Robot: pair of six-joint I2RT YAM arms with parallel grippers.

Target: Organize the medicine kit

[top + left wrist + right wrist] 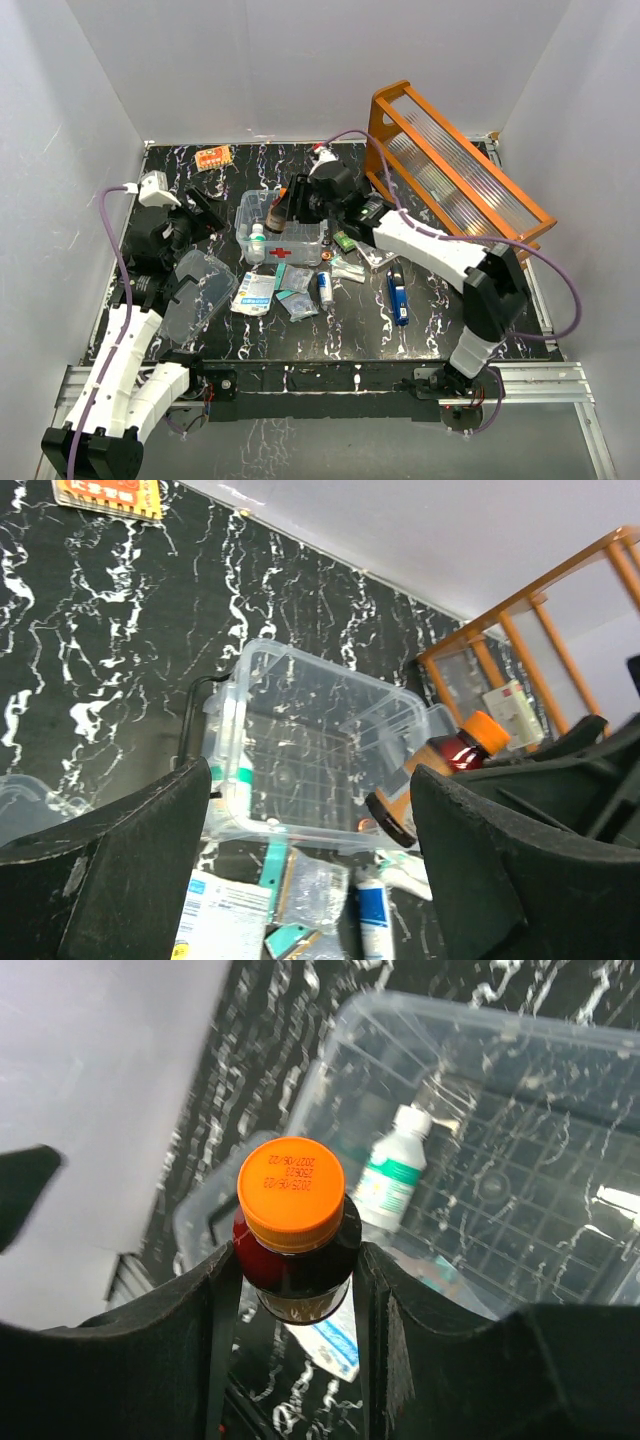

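It looks like the loading step: the right gripper (290, 1260), clamped on a dark amber orange-capped bottle (291, 1192), hangs over the edge of the small clear plastic red-cross box (300, 247) at table centre. Next it should lower the bottle beside the white bottle (392, 1175). The left gripper (305, 780) gapes empty at the box's 9 o'clock; the right fingers (222, 1360) leave the amber bottle's label showing.

The right gripper (293, 1280) is pinching a dark red bottle (291, 1255) between its two black fingers, gripping the body just under the orange cap (291, 1192), whose printed date is facing the camera. Beyond it the clear medicine kit (480, 1012) is sitting open on the black marbled table (268, 1050), and a white bottle (395, 1172) with a green label is resting inside it. A blue-printed packet (336, 1338) is showing beneath the held bottle. A white wall (100, 1080) is rising beyond the table's edge.
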